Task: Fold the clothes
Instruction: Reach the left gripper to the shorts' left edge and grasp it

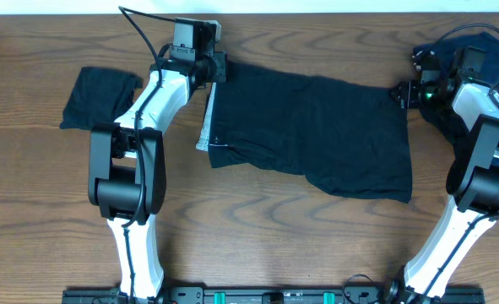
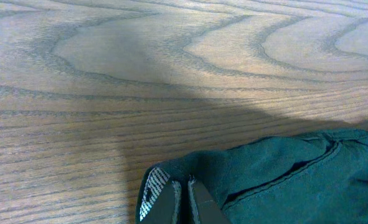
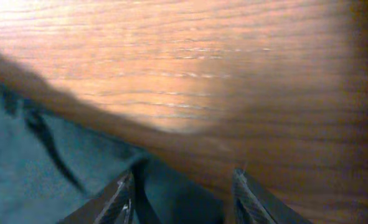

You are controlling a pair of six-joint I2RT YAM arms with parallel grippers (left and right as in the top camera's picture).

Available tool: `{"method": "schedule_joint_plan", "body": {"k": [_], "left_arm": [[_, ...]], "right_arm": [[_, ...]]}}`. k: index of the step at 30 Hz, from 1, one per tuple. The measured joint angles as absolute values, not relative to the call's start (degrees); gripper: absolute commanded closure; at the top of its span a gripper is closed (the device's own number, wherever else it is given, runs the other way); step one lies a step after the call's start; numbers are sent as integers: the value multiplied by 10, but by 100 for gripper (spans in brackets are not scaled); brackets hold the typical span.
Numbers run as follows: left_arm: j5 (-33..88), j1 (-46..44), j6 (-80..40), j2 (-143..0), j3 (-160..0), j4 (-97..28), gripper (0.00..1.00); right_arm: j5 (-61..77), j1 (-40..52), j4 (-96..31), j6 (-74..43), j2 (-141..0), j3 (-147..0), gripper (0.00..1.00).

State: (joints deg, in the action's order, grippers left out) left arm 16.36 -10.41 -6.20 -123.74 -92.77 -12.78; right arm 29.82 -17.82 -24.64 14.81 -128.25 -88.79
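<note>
The large black garment [image 1: 317, 135] of the clothes lies spread across the middle of the table, a pale grey-white strip [image 1: 205, 118] along its left edge. My left gripper [image 1: 219, 69] sits at its far left corner. In the left wrist view that gripper [image 2: 185, 183] is shut on the fabric [image 2: 283, 168] beside the striped strip [image 2: 152, 193]. My right gripper [image 1: 404, 93] is at the garment's far right corner. Its jaws [image 3: 185, 174] stand open, and the edge of the dark fabric [image 3: 171, 199] lies between the fingers.
A small dark garment [image 1: 97, 97] lies folded at the far left. A heap of navy clothes [image 1: 485, 51] sits at the far right under the right arm. Bare wood [image 1: 274, 236] runs along the table's near side.
</note>
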Motion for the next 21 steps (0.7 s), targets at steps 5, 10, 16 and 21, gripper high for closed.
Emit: {"method": "schedule_joint_plan", "body": {"k": [5, 10, 16, 21], "left_arm": [[164, -104, -62, -1237, -928, -129, 94], [164, -104, -62, -1237, -928, -130, 94], [163, -104, -62, -1236, -928, -135, 94], [163, -104, -62, -1204, -927, -159, 94]], "right_arm": [[320, -179, -255, 145, -1282, -888, 55], [332, -185, -252, 145, -1282, -888, 99], [355, -187, -245, 154, -1282, -888, 99], [377, -189, -273, 155, -1255, -888, 99]]}}
